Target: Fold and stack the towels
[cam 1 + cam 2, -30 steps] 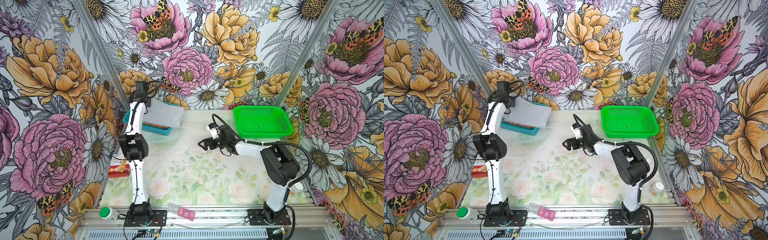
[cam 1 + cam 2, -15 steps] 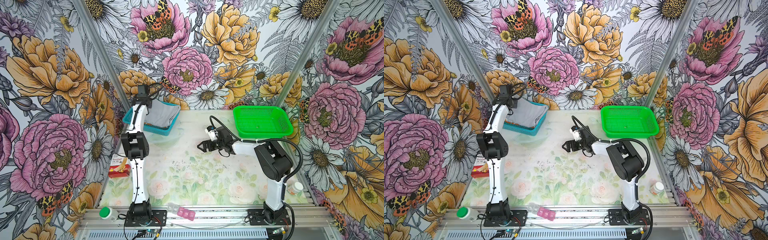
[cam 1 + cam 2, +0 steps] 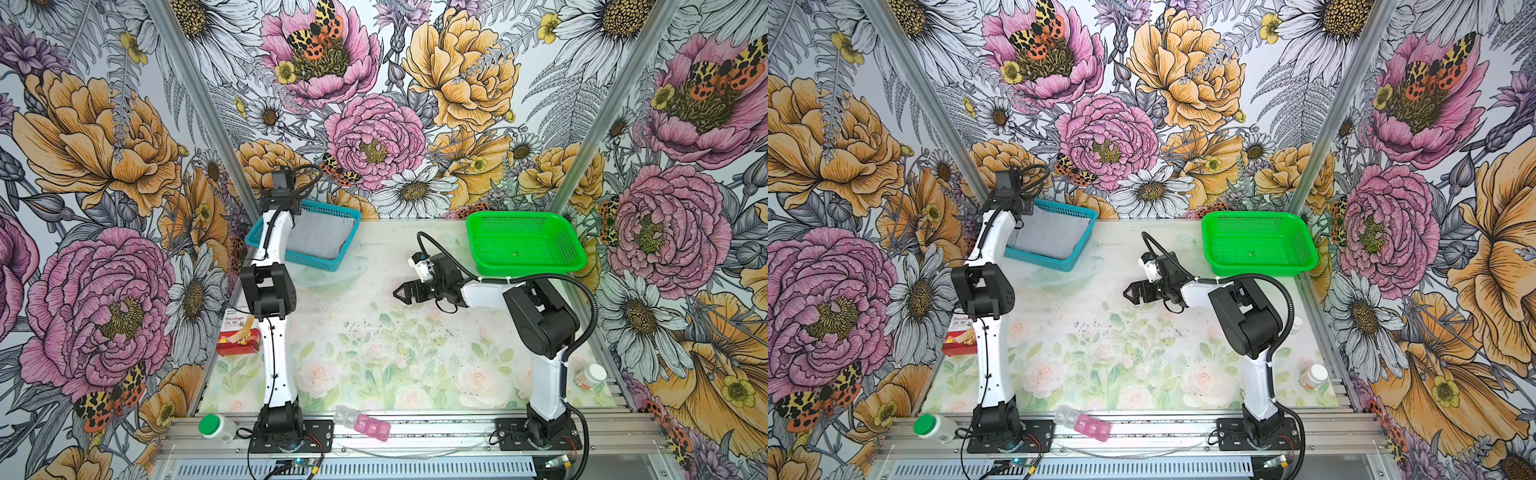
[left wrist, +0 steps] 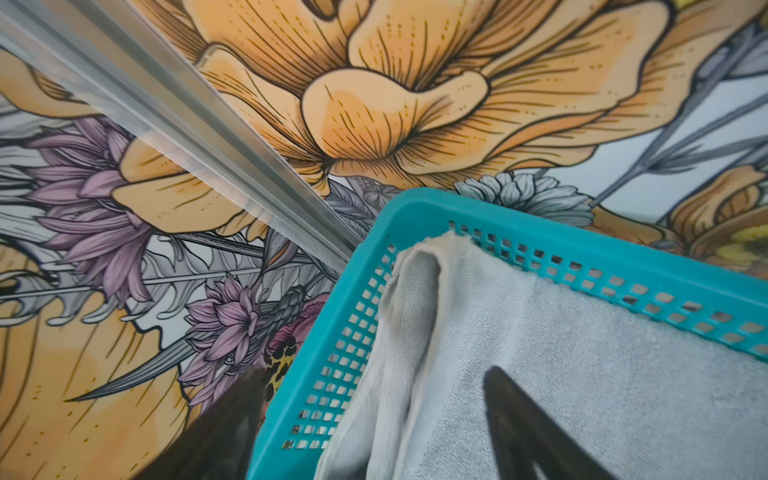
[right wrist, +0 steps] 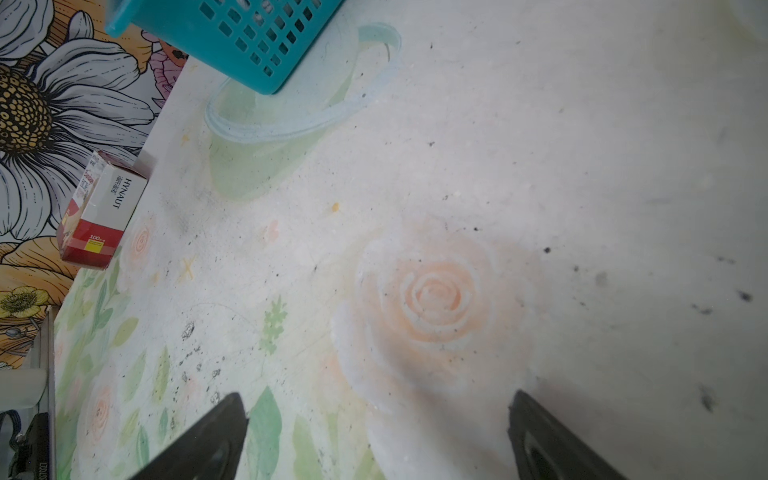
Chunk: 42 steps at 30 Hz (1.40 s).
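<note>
1. Pale grey towel (image 3: 322, 237) lies folded in the teal basket (image 3: 309, 261), at the table's (image 3: 374, 332) far left corner. No other towels are in sight; whether they lie beneath it, I cannot tell.
2. Left hand (image 4: 374, 374) is released and empty, fingers spread astride the basket's corner wall.
3. A pinched ridge of towel stands up at that corner. Judgement: rise straight up before any sideways move, or a finger snags cloth or wall.
4. Right hand (image 5: 376, 397) is open and empty, low over bare table, well apart.

Bold floral-wallpaper walls (image 3: 104, 145) enclose a pale, rose-printed tabletop (image 3: 374, 353), evenly lit.
</note>
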Tool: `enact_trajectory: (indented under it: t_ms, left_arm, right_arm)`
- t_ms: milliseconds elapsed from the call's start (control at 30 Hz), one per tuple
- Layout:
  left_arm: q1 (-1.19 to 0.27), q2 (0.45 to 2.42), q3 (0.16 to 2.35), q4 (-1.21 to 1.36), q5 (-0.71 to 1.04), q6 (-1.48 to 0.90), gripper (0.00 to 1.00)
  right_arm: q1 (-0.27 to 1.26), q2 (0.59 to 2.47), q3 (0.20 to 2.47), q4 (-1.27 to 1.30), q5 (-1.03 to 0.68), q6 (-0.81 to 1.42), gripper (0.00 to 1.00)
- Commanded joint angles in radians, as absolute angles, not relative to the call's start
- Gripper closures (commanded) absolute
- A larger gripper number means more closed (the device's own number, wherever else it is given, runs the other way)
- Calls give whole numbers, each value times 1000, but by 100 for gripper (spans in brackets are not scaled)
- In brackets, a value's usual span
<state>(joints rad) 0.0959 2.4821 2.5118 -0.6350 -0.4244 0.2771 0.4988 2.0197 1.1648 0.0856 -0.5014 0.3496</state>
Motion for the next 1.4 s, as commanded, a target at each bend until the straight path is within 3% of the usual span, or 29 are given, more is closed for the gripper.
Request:
enact_trajectory:
  t_ms: [0, 167, 367, 467, 633, 933, 1100, 1233, 1367]
  left_arm:
    - [113, 2470, 2492, -546, -548, 264, 1]
    - [112, 2365, 2385, -547, -443, 150, 1]
    - [82, 2151, 2061, -536, -128, -102, 1]
    - [33, 2047, 1926, -498, -77, -167, 1]
    - [-75, 1799, 1679, -460, -153, -234, 1]
    - [-218, 1183, 779, -19, -449, -213, 1]
    - [-242, 995, 503, 94, -639, -143, 1]
    - [-204, 968, 347, 333, -635, -13, 1]
    - [-116, 1095, 281, 534, -534, -24, 1]
  right_arm:
    - [503, 2041, 1198, 76, -521, 345, 1]
    - [503, 2051, 1208, 74, -522, 346, 0]
    - [503, 2036, 1185, 103, -522, 345, 0]
    - [504, 2012, 1161, 132, -516, 342, 1]
    - [502, 1924, 1065, 241, -456, 326, 0]
    - [442, 1702, 749, 667, -382, 341, 1]
    - [341, 1417, 472, 764, -199, 368, 1]
    - [300, 1058, 407, 399, 10, 266, 0]
    - [275, 770, 408, 125, 235, 185, 0]
